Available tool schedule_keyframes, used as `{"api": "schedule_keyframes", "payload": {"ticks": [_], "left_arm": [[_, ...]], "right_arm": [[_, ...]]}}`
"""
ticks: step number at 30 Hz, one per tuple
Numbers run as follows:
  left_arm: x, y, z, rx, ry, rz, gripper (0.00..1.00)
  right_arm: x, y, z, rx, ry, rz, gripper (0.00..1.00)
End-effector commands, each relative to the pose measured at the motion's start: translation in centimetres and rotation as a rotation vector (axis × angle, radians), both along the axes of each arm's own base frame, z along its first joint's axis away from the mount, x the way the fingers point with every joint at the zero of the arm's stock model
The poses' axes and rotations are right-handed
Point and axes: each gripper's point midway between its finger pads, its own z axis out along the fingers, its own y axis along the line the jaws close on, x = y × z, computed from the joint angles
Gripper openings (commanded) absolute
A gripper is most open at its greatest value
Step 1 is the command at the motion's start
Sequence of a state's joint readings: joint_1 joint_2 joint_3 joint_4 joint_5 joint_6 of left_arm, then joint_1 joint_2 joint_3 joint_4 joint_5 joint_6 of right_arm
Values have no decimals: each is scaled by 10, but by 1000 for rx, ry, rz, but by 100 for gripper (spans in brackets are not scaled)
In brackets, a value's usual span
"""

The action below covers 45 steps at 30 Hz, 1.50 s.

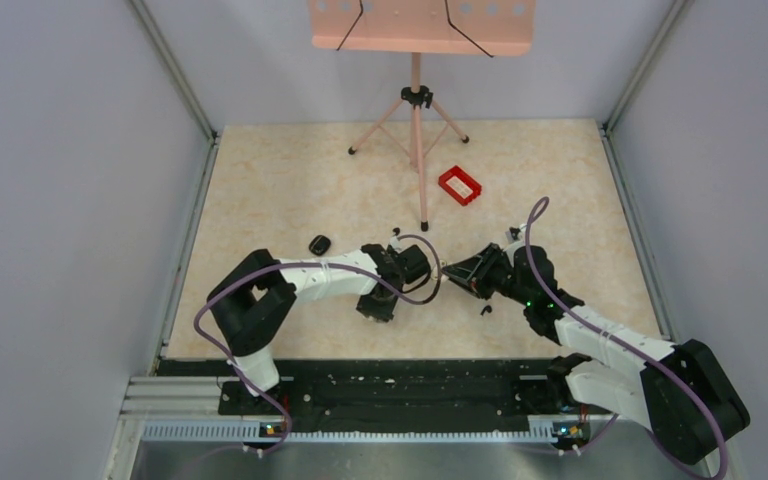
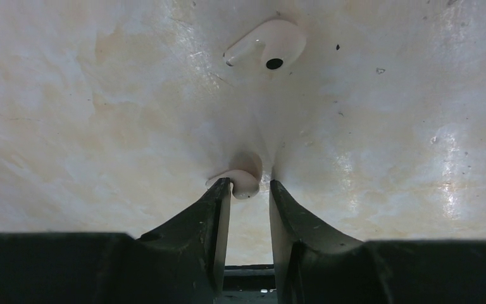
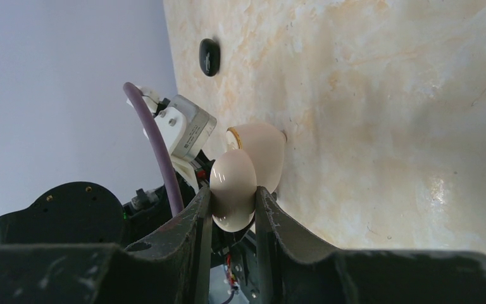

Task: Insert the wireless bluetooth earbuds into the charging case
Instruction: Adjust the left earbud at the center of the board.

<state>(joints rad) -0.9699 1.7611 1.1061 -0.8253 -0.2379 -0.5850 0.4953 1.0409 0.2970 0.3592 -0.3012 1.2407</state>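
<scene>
The charging case [image 3: 233,180] is cream and egg-shaped here, not black. Its lid [image 3: 262,152] is hinged open, and my right gripper [image 3: 233,191] is shut on its lower half and holds it above the table [image 3: 386,126]. In the top view that gripper [image 1: 448,268] points left towards the left arm. Two cream earbuds lie on the table. One earbud [image 2: 247,183] sits between the tips of my left gripper [image 2: 251,185], touching the left finger and apart from the right one. The other earbud [image 2: 271,45] lies farther ahead. My left gripper [image 1: 376,306] points down and is open.
A glossy black oval case [image 1: 319,244] lies on the table left of the left wrist, also in the right wrist view [image 3: 209,57]. Two tiny black bits [image 1: 396,231] [image 1: 486,310] lie near the grippers. A red tray [image 1: 460,185] and a tripod stand [image 1: 417,110] are farther back.
</scene>
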Motion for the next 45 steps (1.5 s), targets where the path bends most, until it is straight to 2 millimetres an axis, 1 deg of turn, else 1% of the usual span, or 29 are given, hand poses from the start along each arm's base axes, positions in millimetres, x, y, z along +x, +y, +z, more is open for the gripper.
{"api": "schedule_keyframes", "payload": {"ticks": [1, 7, 11, 13, 18, 26, 29, 34, 37, 40, 45], "left_arm": [[9, -4, 9, 5, -45, 10, 34], [10, -2, 12, 23, -61, 9, 27], [10, 0, 13, 48, -68, 4, 31], [10, 1, 13, 54, -77, 5, 31], [9, 0, 12, 55, -80, 5, 28], [7, -3, 8, 77, -81, -16, 29], [8, 0, 7, 109, -92, -19, 29], [13, 5, 11, 157, -142, -16, 28], [15, 8, 14, 204, -178, -22, 33], [12, 5, 13, 224, -189, -49, 37], [7, 6, 12, 283, -216, -78, 38]], "right_arm": [[4, 7, 22, 40, -64, 17, 0], [4, 7, 22, 39, -64, 15, 0], [5, 8, 23, 40, -64, 17, 0], [5, 8, 24, 40, -67, 18, 0], [6, 9, 24, 43, -67, 22, 0], [5, 10, 25, 45, -67, 25, 0], [6, 10, 26, 45, -71, 25, 0], [6, 10, 25, 45, -70, 28, 0], [6, 11, 25, 45, -68, 29, 0], [6, 11, 24, 49, -69, 28, 0], [6, 11, 24, 49, -67, 31, 0]]}}
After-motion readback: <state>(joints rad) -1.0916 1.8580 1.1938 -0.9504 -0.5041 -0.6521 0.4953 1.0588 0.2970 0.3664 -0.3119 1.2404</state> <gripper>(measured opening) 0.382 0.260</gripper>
